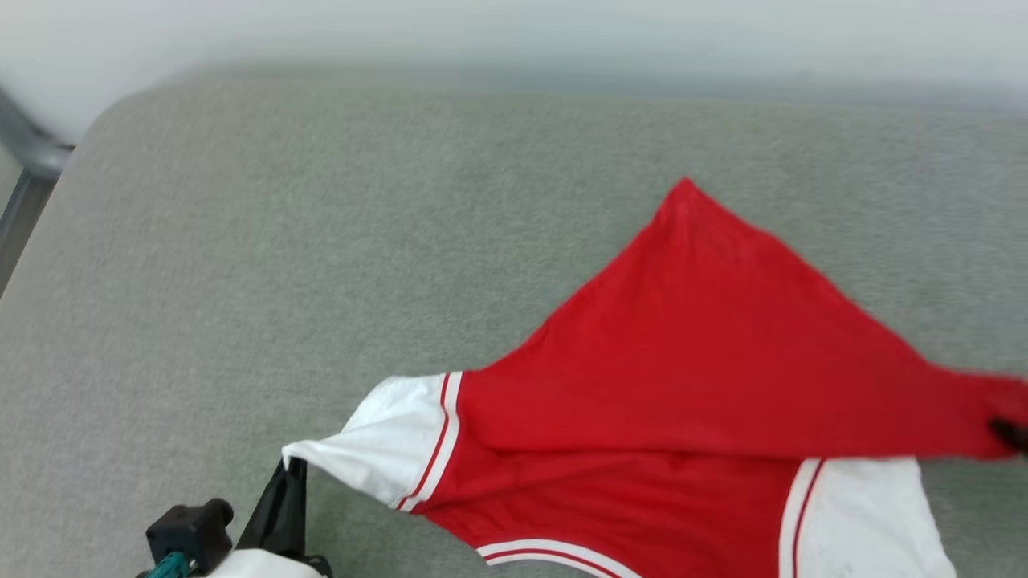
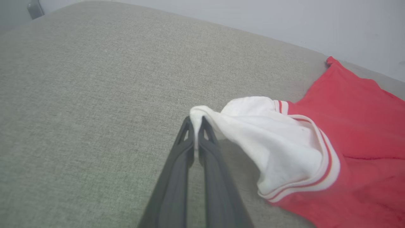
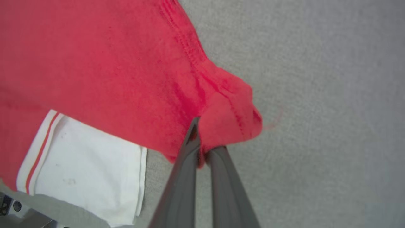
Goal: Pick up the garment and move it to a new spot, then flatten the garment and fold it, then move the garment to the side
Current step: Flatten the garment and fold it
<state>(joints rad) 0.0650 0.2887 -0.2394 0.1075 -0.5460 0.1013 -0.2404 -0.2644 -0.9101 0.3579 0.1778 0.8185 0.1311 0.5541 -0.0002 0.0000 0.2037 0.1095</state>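
- The left gripper (image 2: 195, 122) is clamped tight. Its two dark fingers pinch the tip of a white sleeve (image 2: 269, 142) of the garment (image 1: 683, 361), and the cuff is drawn out into a point toward the robot's left.
- The right gripper (image 3: 204, 139) is closed just as firmly on a bunched red hem corner (image 3: 231, 114), which it holds out toward the robot's right.
- The garment lies on the near right part of the padded surface (image 1: 321, 241), stretched between the two grippers.
- A broad panel of plain red cloth runs taut toward the right gripper and crosses over the top of the other sleeve (image 3: 91, 164). That sleeve lies flat and white on the padding.
- Another red corner (image 1: 685, 186) points away from the robot and rests on the padding.
- Narrow red and white stripes mark where each sleeve meets the body. A curved striped neckline band (image 1: 554, 554) shows at the near edge of the head view.
- The padded surface is grey-green woven fabric with a rounded far-left corner.
- A pale wall (image 2: 284, 19) stands behind the surface, and a grey metal frame (image 1: 32, 152) shows beside its left edge.
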